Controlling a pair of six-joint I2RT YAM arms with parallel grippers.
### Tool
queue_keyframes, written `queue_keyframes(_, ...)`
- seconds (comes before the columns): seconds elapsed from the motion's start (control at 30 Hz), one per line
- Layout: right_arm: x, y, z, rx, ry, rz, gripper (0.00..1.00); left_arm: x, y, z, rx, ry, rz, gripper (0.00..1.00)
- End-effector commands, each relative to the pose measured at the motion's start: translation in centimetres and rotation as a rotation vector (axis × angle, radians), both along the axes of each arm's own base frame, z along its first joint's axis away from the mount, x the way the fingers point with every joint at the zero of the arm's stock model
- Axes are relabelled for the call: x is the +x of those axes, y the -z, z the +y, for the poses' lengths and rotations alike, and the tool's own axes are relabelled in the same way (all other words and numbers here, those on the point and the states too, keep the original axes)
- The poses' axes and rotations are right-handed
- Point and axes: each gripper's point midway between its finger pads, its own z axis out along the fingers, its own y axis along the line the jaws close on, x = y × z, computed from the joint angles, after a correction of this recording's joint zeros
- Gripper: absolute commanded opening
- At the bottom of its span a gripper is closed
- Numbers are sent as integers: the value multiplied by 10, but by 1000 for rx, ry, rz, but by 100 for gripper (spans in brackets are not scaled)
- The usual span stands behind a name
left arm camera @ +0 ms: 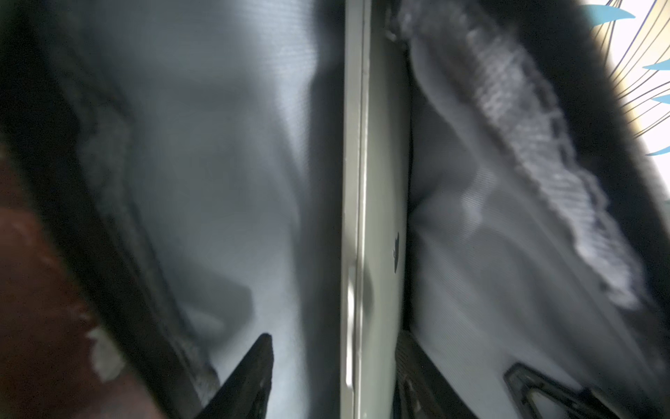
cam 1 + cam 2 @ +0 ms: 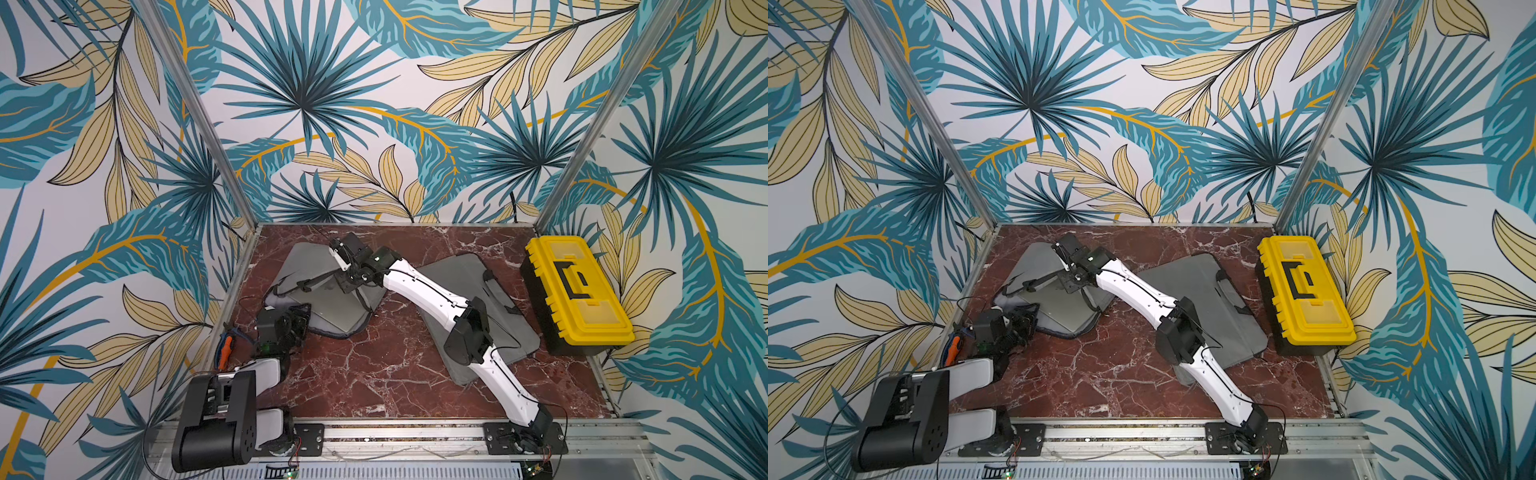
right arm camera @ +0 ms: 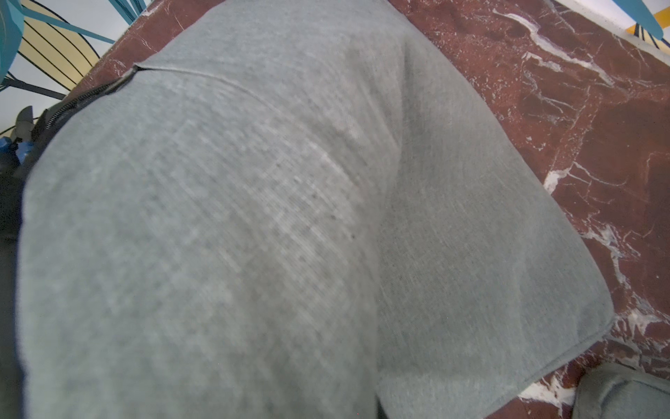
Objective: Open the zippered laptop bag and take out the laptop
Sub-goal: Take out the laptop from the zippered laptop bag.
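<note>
Matt woven bag (image 3: 253, 217); perhaps brushed-metal laptop (image 1: 384, 145)

Red marble table (image 2: 374, 365): bag (image 2: 299, 259), grey, open, rear left; second bag (image 2: 453, 274), grey, flat, centre-right; yellow toolbox (image 2: 577, 291) along right edge.

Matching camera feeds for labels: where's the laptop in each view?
Both top views: laptop left of centre, inside the opened bag.
Left wrist: its pale edge runs through mid-frame.
Right wrist: not in it; bag fabric fills the frame.
Shared landmark: red marble table, in all four.
</note>
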Motion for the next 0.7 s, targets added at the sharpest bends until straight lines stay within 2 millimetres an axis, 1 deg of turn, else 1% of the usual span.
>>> queue_keyframes(0.0,4,-47,25,169,-19,-60,0,25,-25,1,33,18,-110,54)
queue_keyframes(0.1,3,-45,27,172,-22,-55,0,36,-19,-3,13,38,-122,52)
queue_keyframes(0.27,2,-43,27,171,-25,-46,0,54,-18,-7,-40,52,-177,49)
queue_keyframes(0.4,0,-40,29,174,-30,-32,0,58,-16,-7,-46,43,-188,43)
queue_keyframes(0.5,-1,-36,30,175,-31,-21,0,59,-16,-5,-37,37,-188,37)
queue_keyframes(0.53,0,-35,29,172,-29,-20,0,60,-15,-5,-36,38,-187,34)
queue_keyframes(0.67,1,-33,28,167,-20,-21,0,66,-12,-7,-54,49,-178,14)
